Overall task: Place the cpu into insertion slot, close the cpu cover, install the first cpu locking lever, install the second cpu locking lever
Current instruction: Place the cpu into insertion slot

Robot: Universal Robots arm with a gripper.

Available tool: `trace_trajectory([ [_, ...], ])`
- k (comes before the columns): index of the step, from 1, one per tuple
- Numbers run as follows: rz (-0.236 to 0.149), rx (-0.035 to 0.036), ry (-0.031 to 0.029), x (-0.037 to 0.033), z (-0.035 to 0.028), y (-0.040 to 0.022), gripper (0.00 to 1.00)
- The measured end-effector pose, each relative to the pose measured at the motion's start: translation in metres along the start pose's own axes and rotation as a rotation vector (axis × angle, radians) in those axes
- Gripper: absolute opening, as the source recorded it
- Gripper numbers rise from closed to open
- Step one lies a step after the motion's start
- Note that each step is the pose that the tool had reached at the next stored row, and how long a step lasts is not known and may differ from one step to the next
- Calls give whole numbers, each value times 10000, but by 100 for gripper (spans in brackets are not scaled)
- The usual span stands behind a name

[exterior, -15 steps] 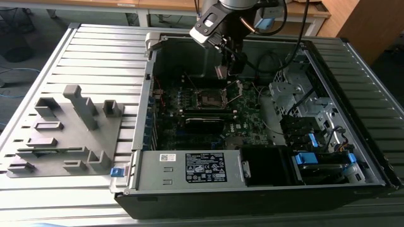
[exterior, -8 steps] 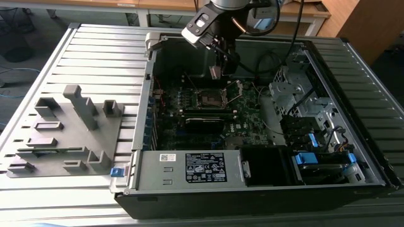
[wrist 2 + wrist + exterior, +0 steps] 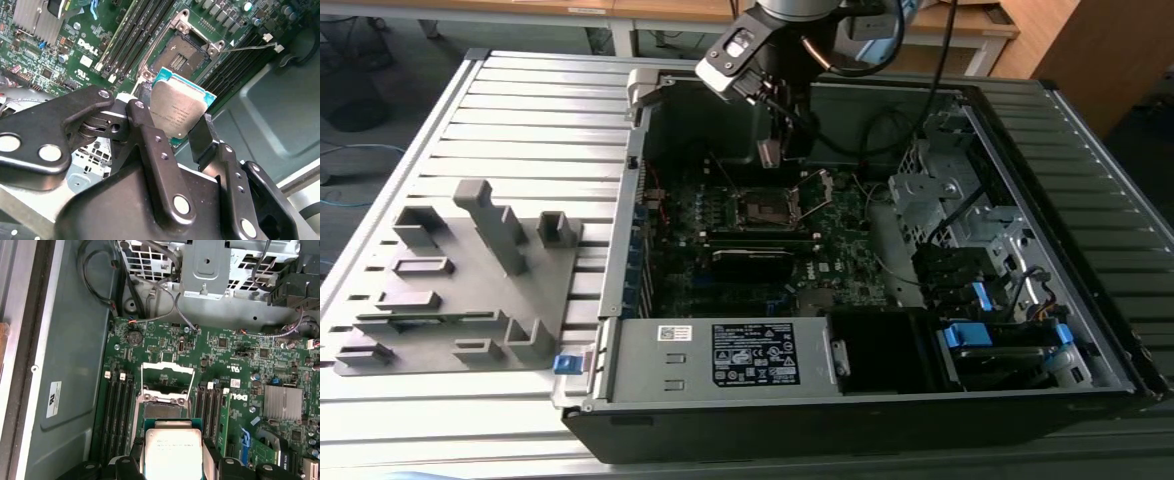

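My gripper (image 3: 774, 150) hangs inside the open computer case, shut on the cpu (image 3: 177, 107), a flat silvery square on a green backing. Both black fingers (image 3: 145, 125) clamp its opposite edges. In both wrist views the cpu (image 3: 172, 445) hovers above the board, short of the insertion slot (image 3: 182, 55), whose dark contact field lies uncovered inside a silvery rim. The slot (image 3: 765, 208) sits mid-board, below the gripper in the exterior view. The cpu cover (image 3: 167, 367) stands swung up at the slot's right side in the exterior view. A thin wire locking lever (image 3: 250, 46) sticks out beside the slot, unlatched.
Long black memory slots (image 3: 125, 45) flank the slot on both sides. A silver drive cage (image 3: 947, 200) and cables fill the case on the exterior view's right, a power supply (image 3: 720, 355) the near end. A grey fixture block (image 3: 467, 280) stands on the slatted table at left.
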State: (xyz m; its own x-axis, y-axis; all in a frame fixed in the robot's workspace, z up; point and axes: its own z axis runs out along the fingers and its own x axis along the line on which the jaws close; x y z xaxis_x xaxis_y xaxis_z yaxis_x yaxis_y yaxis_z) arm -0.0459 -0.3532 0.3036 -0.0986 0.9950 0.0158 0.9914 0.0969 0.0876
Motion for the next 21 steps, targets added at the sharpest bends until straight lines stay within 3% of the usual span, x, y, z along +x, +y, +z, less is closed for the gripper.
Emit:
trace_trajectory([
  [9,175,-2,-16,19,37,-59,54],
  [14,788,-11,-71,21,69,-64,54],
  [21,824,-14,-71,20,86,-65,54],
])
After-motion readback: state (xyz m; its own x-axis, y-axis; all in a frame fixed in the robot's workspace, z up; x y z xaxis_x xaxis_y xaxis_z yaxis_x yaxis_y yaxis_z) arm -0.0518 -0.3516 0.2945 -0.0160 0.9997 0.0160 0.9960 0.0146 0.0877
